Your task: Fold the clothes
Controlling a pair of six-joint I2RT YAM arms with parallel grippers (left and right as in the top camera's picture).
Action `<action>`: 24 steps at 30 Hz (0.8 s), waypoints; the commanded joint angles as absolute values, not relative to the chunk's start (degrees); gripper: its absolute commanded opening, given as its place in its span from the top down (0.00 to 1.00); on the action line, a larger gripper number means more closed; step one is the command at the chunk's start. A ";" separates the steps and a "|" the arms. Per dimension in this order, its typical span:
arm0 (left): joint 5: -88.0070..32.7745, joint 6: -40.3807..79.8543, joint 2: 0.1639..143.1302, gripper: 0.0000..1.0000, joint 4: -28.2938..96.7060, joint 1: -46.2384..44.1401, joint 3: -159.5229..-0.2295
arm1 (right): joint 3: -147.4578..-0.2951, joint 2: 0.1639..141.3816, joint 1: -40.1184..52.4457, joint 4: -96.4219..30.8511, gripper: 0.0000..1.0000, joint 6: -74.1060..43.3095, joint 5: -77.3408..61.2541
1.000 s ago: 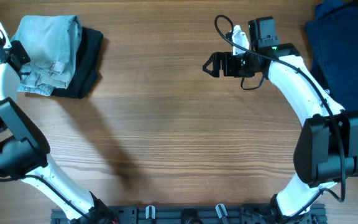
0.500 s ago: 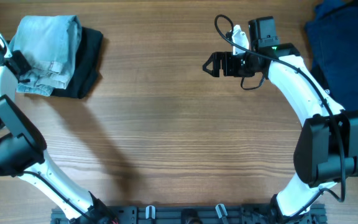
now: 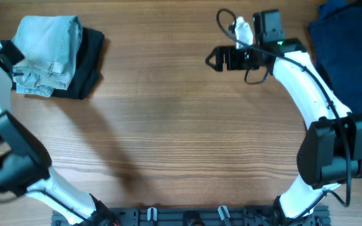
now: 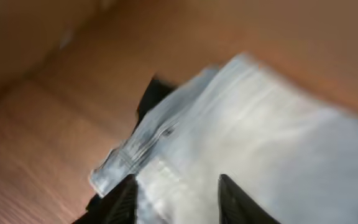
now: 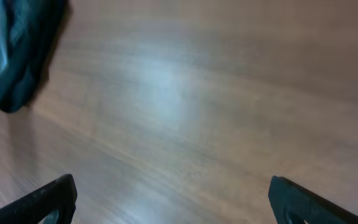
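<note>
The folded light-blue denim shorts [image 3: 46, 47] lie at the table's far left, on top of a folded black garment [image 3: 88, 63]. My left gripper [image 3: 12, 61] is at the left edge of the shorts. In the left wrist view its fingers [image 4: 178, 186] are apart over the denim [image 4: 260, 137], with the waistband corner [image 4: 120, 165] just ahead. My right gripper [image 3: 211, 58] is open and empty above bare table at the back centre. In the right wrist view its fingers [image 5: 173, 190] are spread wide.
A dark navy garment [image 3: 347, 44] lies at the back right corner, beside the right arm. The black garment [image 5: 23, 56] shows at the upper left of the right wrist view. The wooden table [image 3: 181, 138] spreads between the arms.
My left arm has risen a little at the edge of the shorts. My right gripper has moved slightly toward the back. The clothes have stayed in place.
</note>
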State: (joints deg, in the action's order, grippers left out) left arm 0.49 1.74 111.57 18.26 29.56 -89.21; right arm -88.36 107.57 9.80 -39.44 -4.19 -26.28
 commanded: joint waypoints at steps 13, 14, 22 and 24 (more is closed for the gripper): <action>-34.15 2.17 82.54 0.14 33.17 18.37 -89.23 | -104.88 87.74 9.67 -47.92 0.00 1.54 -12.19; -35.99 2.17 80.79 0.13 34.74 17.30 -89.23 | -104.88 86.08 9.67 -48.14 0.00 1.54 -10.52; -36.82 1.78 69.54 0.00 44.56 12.97 -89.23 | -104.88 74.17 9.67 -52.56 0.00 1.56 1.08; -36.82 1.78 67.94 0.00 45.15 12.97 -89.23 | -104.86 73.69 9.67 -54.26 0.00 1.52 1.08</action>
State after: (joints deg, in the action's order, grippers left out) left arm -35.31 2.26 70.30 44.42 13.13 -89.21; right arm -104.29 73.84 9.80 -52.77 0.80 -2.24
